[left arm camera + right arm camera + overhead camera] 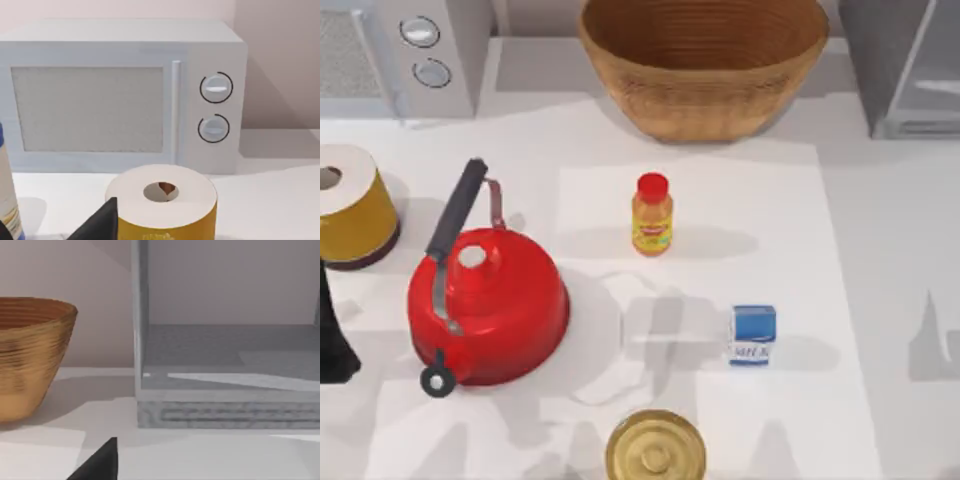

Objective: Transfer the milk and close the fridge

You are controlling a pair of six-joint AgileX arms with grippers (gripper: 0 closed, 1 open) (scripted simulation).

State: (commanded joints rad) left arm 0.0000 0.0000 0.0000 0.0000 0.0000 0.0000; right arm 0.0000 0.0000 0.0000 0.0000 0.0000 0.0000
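Milk (752, 334) upright on table (880, 300), open surface on all 4 sides; fridge (905, 65) at far right edge, open-fronted; state of both claws: cannot tell.

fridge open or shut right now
Open: the right wrist view looks straight into the fridge, showing its bare grey inner floor, with no door panel across the front.

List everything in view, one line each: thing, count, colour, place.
small boxy milk carton: 1, blue and white, right of centre
orange red-capped bottle: 1, centre
red kettle with black handle: 1, left
woven basket: 1, tan, far centre
grey microwave with two knobs: 1, far left
open grey fridge: 1, far right
yellow roll with white top: 1, left edge
round gold lid: 1, near edge
left arm: 1, black, left edge
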